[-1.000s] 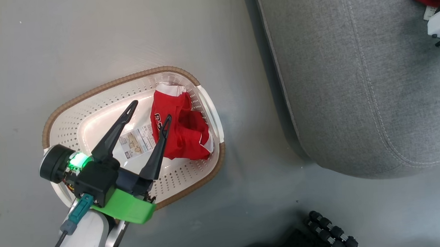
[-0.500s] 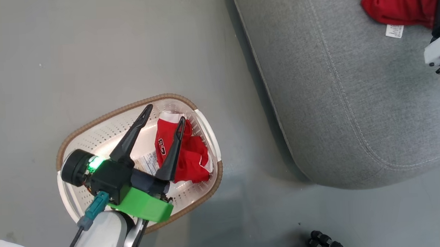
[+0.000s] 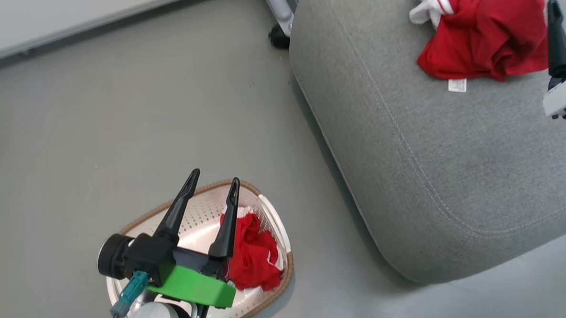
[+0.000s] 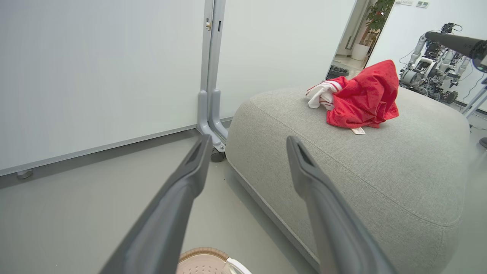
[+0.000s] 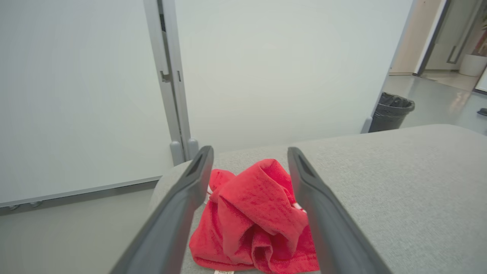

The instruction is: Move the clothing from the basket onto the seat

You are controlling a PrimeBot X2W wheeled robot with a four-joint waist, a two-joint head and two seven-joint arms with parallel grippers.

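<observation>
My left gripper (image 3: 215,176) hangs open above the basket (image 3: 144,218), its two dark fingers (image 3: 175,216) spread wide with nothing between them. In my left wrist view they point out over the grey floor (image 4: 95,198) toward the seat (image 4: 361,171), with the basket's rim at the bottom edge. One red garment (image 3: 251,253) lies bunched in the basket against its right wall, white trim showing at its edge. One of my fingers crosses its left side in the head view, and I cannot tell whether it touches the cloth. The other red garment (image 3: 483,40) lies crumpled on top of the seat, a white striped cuff (image 3: 426,2) at its left and a small white tag (image 3: 457,85) on the cushion at its near edge. My right gripper (image 5: 250,151) is over the seat, open and empty, with that garment seen between its spread fingers and no cloth pinched. Behind the seat stands a pale partition wall (image 5: 266,57), and a black bin (image 5: 392,110) stands off to the right.
</observation>
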